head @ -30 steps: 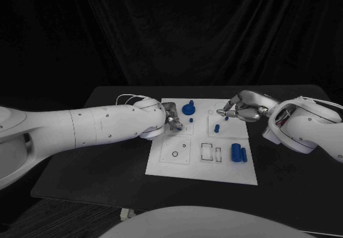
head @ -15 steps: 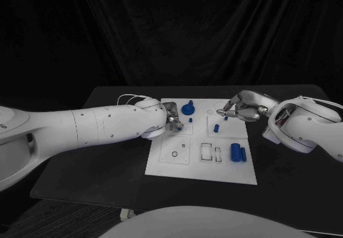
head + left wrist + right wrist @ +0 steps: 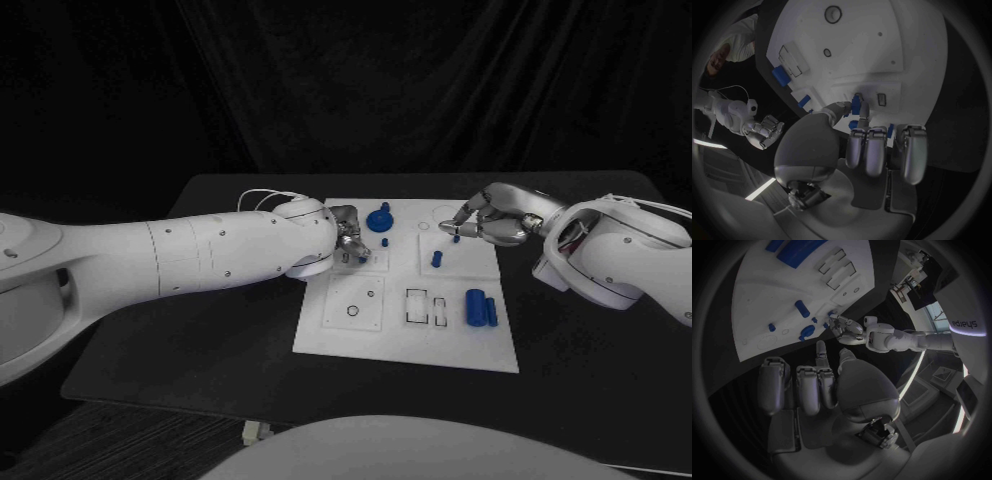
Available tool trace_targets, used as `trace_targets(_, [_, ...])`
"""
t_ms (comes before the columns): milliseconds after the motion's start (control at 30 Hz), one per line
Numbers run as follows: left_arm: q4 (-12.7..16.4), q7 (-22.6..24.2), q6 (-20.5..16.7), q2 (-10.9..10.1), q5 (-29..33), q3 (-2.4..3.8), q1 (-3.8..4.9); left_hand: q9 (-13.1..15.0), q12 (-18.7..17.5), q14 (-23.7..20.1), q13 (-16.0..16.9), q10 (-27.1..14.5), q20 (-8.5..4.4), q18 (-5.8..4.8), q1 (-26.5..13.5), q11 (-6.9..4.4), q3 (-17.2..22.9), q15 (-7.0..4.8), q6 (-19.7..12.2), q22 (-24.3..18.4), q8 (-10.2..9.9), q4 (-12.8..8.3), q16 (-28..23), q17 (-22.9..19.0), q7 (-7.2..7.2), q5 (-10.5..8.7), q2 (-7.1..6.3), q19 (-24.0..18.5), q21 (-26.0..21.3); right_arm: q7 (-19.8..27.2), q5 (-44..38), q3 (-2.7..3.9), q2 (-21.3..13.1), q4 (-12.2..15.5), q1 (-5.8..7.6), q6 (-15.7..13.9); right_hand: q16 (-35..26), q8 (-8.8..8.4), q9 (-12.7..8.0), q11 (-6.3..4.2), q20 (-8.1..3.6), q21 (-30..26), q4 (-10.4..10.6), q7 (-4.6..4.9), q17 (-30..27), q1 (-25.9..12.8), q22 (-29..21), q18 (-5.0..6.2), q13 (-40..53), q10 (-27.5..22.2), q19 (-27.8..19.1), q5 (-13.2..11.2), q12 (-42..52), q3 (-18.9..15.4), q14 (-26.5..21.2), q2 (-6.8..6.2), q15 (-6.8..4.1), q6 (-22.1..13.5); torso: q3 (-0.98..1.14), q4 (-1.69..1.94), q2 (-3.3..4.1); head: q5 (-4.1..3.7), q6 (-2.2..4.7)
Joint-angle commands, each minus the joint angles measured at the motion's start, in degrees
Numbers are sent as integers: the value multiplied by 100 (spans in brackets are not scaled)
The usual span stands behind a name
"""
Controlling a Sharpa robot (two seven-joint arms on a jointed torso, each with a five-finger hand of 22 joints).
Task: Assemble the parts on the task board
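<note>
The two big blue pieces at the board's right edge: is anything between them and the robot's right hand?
Nothing visible. The two blue pieces lie side by side on the white task board, nearer the robot than the right hand; only bare board and a small upright blue peg off to the side.

Dim all round me, only the task board [image 3: 408, 320] and my white arms bright; wrist views bend at their rims, edges perhaps slightly blurred.
</note>
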Motion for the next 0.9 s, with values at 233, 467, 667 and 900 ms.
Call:
trace_targets(233, [-1,37,215,6,-392,1,-26,-6,20,585,1509,598,50,-24,181,35,603,43,-17,1376,40,-587,15,1510,-40,-22,230,351,-22,-146,-4,4,-2,7,8,111,-38,19,7,10,49,-32,8,4,1111,35,1164,37,1025,356,82,9,-34,-24,500,14,25,42,1,1,1,8,0])
trace_targets(467, [23,-22,256,-10,-414,1,-29,-40,20,585,1509,598,52,-24,191,27,607,41,-17,1376,126,-628,15,1510,-45,81,200,352,-22,-174,-4,3,1,-8,5,159,-45,22,8,9,48,-49,9,2,1098,38,1159,41,998,342,74,8,-46,-26,497,16,24,49,2,0,2,18,0])
trace_targets(667, [44,-37,314,6,-418,1,-34,-78,20,585,1509,598,50,-23,185,21,599,36,-17,1374,199,-652,15,1510,-50,201,165,351,-25,-192,-4,3,10,-24,1,186,-47,26,10,7,48,-57,8,0,1092,41,1156,43,984,334,70,7,-53,-27,495,18,23,57,1,3,-4,24,0])
trace_targets(900, [92,-58,397,26,-419,1,-42,-114,20,585,1509,598,47,-23,180,16,590,33,-13,1375,253,-668,15,1510,-56,285,139,353,-25,-206,-4,3,12,-33,-5,208,-52,30,11,6,47,-63,8,-2,1083,45,1154,45,968,326,68,7,-60,-28,493,21,22,64,4,2,-10,35,0])
